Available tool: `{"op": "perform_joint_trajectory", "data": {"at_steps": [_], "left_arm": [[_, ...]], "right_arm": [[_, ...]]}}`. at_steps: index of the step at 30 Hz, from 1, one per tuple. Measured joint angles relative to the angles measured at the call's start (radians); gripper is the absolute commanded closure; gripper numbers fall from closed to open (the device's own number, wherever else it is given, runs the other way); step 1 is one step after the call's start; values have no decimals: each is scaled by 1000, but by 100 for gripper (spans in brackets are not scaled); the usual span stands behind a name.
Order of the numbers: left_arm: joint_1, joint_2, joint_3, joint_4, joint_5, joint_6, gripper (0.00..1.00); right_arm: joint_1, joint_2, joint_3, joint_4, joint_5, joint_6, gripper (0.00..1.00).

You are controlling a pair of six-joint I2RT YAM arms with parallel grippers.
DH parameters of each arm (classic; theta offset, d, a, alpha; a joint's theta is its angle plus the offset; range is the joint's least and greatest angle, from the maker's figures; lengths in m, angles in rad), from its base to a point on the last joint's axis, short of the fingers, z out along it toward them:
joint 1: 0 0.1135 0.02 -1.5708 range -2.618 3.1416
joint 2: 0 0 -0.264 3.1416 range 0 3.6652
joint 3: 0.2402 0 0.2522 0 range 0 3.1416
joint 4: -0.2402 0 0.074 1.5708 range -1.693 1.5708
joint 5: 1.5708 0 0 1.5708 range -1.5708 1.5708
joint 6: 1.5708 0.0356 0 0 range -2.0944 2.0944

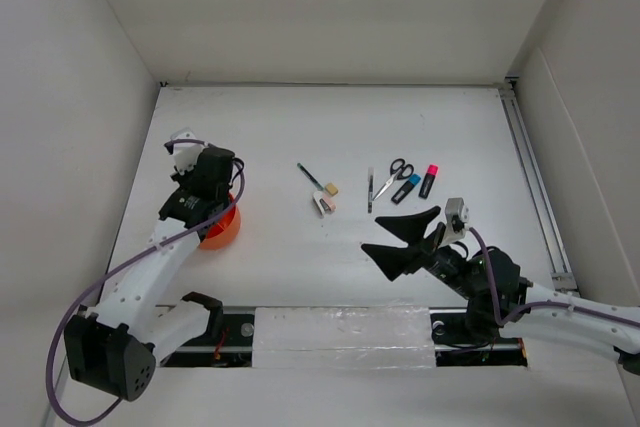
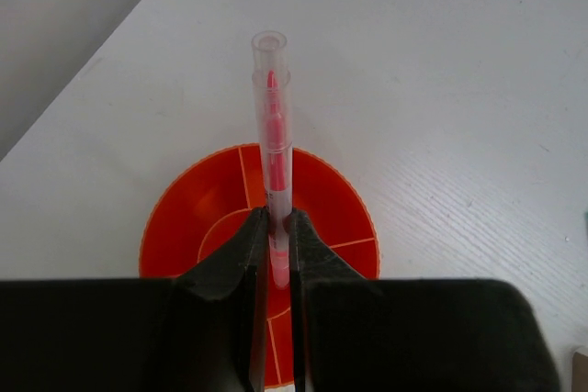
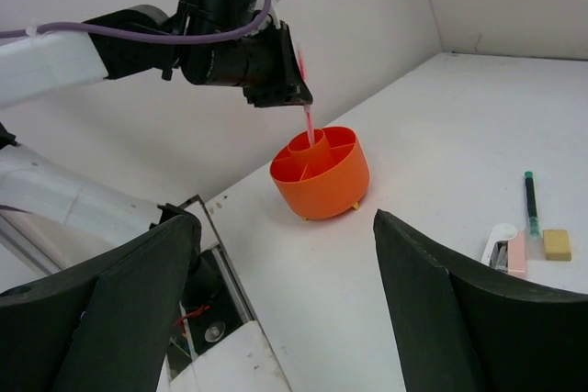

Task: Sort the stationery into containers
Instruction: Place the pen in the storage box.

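Red pen [image 2: 274, 162]: clear plastic barrel, slim, stiff and light. Judged slippery, so it may swivel in a two-point pinch.

Your left fingers [image 2: 250, 250] are clamped narrow on its lower barrel, and most of its length stands above the grip. That hold looks sound. For a regrip, take it mid-barrel, across the shaft.

The pen hangs nearly upright over the orange cup [image 3: 322, 185], at left of centre in the top view. Its lower end is at the cup's inner ring.

The cup is thin plastic and probably light, and a sideways nudge from the pen could slide it on the desk [image 1: 290, 257].

Your right fingers [image 3: 432, 291] stand wide apart and hold nothing, high over the desk at lower centre of the top view.

Hard to see:
- The pen's lower end is covered by the fingers in the left wrist view and sits behind the ring's rim in the right wrist view. You cannot tell whether it touches the cup floor.
- The left arm covers most of the cup from above.
- The scissors [image 1: 397, 169] and the highlighters beside them, right of centre, show only from the top and are small.
- The white item [image 3: 501, 243] next to the erasers is not identifiable.
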State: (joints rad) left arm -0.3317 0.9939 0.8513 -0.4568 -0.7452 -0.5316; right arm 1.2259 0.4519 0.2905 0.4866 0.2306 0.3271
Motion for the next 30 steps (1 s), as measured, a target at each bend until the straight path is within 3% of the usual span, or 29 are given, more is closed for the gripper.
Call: {"op": "perform_joint_trajectory", "data": {"at_steps": [14,19,30], "left_arm": [[0,63,0,-62,56,-70,98],[0,61,0,-81,55,-87,78],[0,40,2,-87,59,-99,58]], "right_arm": [[0,-7,0,0,0,-1,15],[0,-8,0,0,1,-3,15],[0,-16,-12,-3,26,-13,12]]}}
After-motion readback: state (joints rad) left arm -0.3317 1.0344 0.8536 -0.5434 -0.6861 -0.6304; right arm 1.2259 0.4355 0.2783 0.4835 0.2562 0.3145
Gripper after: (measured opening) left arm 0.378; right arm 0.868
